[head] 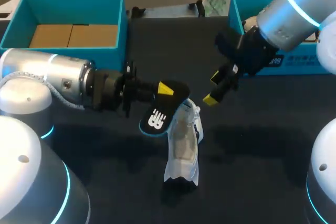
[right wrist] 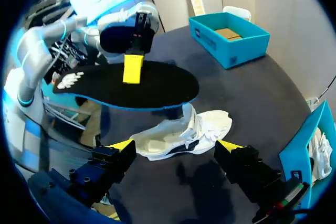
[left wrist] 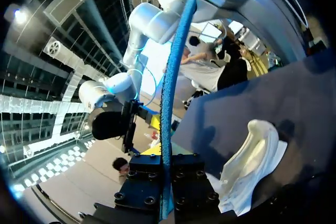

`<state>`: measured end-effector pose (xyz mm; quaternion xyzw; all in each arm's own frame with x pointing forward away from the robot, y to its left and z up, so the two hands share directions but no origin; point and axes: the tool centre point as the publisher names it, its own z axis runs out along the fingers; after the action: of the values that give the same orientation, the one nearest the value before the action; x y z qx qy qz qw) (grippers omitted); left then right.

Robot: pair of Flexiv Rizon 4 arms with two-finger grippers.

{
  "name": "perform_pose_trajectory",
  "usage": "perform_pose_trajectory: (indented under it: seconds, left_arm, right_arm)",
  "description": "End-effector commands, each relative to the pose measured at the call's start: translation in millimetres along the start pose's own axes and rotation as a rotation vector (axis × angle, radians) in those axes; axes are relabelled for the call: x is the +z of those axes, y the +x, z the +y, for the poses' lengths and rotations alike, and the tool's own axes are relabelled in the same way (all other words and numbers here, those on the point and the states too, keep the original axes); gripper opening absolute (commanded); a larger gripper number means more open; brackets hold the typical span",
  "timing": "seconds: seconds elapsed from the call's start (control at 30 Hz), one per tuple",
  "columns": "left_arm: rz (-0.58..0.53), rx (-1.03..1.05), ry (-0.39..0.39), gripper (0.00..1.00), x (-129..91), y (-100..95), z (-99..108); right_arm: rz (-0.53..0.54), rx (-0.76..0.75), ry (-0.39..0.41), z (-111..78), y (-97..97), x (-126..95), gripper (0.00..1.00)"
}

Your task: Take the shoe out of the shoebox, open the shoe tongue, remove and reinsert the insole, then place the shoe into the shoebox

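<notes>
Left gripper (head: 164, 89) is clamping hard on the black, blue-edged insole (head: 156, 118), holding it in the air over one end of the white shoe (head: 184, 150). The shoe is lying out on the dark table (head: 252, 161), running 12 to 6 in the head view. Right gripper (head: 213, 87) is hovering at the shoe's 1 o'clock, fingers spread wide, gripping nothing. A teal shoebox (head: 68, 4) is sitting at 11 o'clock.

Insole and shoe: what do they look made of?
Insole: likely foam with a matte black, fabric-like top and a blue edge; seen edge-on it is thin and slightly bowed. Shoe: seemingly soft white textile or mesh, matte; its upper sags and creases.
</notes>
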<state>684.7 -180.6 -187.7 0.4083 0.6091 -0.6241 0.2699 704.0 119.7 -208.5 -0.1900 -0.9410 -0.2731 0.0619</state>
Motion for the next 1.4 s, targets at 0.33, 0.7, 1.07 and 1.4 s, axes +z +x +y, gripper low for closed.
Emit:
perform_pose_trajectory:
  seconds: [0.33,0.7,1.07,1.4]
  left_arm:
    - [0.002,0.001,-0.015,0.0,-9,0.9,-11]
    - [0.065,-0.041,0.041,0.0,3,17.0,-70]
    - [0.087,-0.207,0.038,0.0,11,51.9,-91]
    - [0.087,-0.207,0.038,0.0,11,51.9,-91]
  right_arm:
    - [-0.028,0.004,0.029,3.2,4.3,2,1.0]
    - [-0.105,-0.13,0.153,-24.5,23.0,36,1.0]
    - [-0.043,-0.115,0.195,-44.7,27.5,72,1.0]
    - [-0.043,-0.115,0.195,-44.7,27.5,72,1.0]
